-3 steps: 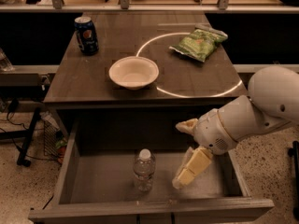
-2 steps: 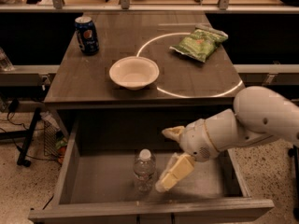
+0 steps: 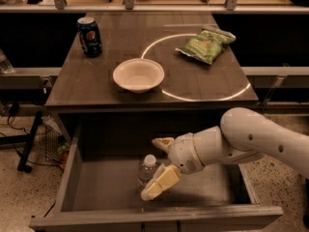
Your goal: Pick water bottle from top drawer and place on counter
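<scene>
Clear plastic with a white cap, the water bottle (image 3: 148,162) stands upright inside the top drawer (image 3: 67,178), which is pulled out below the table, and it is near the middle of the drawer floor. The gripper (image 3: 150,168) is down in the drawer at the end of the white arm (image 3: 256,139), which comes in from the right side. Its two pale yellow fingers (image 3: 163,143) are spread wide, one above and behind the bottle's cap and the other in front of the bottle's lower part, so the bottle is between them and is not squeezed. I cannot tell if the lower finger touches the bottle. On the counter (image 3: 193,79), a dark brown wood surface, a bright ring (image 3: 203,100) is marked. A white bowl (image 3: 138,74) sits on the left edge of this ring, a green snack bag (image 3: 206,44) lies at the far right, and a dark blue soda can (image 3: 90,36) stands at the far left corner.
</scene>
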`<state>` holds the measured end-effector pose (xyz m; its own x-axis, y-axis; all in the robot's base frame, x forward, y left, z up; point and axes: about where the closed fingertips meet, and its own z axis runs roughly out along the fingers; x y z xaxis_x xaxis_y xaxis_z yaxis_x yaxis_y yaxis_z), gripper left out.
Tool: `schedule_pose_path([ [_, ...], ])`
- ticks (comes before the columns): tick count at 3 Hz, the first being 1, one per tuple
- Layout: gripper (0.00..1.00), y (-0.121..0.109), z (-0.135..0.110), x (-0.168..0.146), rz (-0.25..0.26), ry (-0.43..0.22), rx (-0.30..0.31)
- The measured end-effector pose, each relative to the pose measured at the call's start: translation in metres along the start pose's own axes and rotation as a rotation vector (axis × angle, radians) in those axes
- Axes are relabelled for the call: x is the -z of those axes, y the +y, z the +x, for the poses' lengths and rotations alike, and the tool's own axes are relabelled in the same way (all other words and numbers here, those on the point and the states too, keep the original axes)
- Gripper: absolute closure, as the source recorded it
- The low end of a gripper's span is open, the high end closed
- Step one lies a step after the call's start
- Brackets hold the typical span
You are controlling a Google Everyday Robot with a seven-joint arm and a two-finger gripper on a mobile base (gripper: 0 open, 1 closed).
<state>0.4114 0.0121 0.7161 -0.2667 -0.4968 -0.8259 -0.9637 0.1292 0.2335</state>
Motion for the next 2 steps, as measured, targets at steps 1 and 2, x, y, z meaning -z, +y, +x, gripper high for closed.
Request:
schedule_pose_path([
  [1,0.16,0.0001,0.0042,-0.0061,0.015,-0.023,-0.023],
  [2,0.39,0.0014,0.0044,0.0,0.035,-0.03,-0.041],
])
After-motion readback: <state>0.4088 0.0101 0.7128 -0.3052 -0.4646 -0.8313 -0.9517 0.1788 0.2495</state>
